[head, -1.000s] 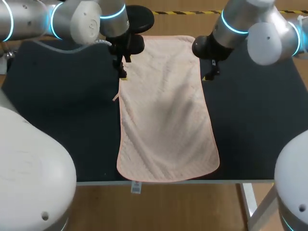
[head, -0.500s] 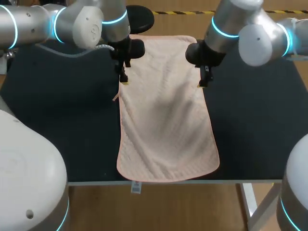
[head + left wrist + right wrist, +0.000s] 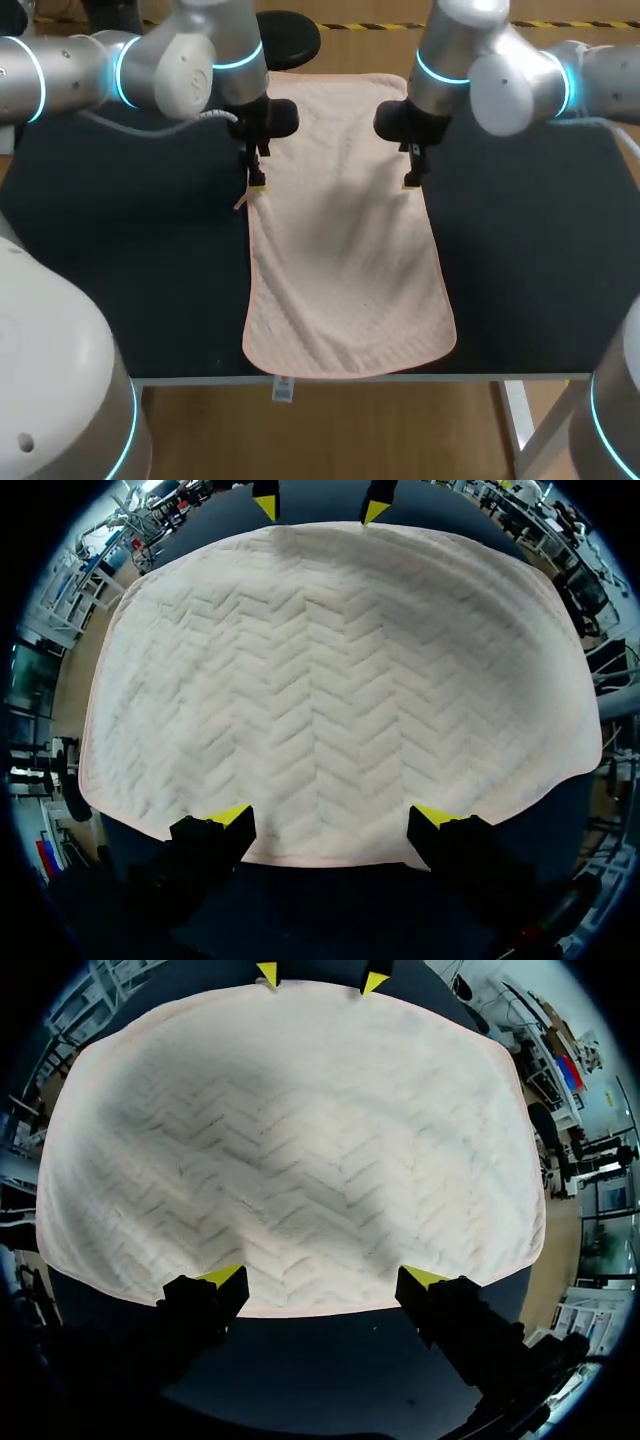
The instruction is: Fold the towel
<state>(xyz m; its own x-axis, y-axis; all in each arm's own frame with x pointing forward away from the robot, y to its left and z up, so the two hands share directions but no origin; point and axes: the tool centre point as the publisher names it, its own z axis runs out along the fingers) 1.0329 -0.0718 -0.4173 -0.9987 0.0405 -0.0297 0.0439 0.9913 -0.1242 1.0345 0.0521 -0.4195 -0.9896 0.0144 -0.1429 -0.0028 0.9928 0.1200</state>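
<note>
the head view looks down from above and behind onto the table point(image 3: 120, 260) — each wrist view hangs close over one long edge of the towel point(image 3: 340, 680), facing across it; all three share the towel.

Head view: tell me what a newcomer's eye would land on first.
A pale pink towel lies spread flat, lengthwise down the middle of the black table, its near end at the front edge. The left arm and right arm face each other across its far half, each with jaws open, yellow tips down at the towel's long edges.
</note>
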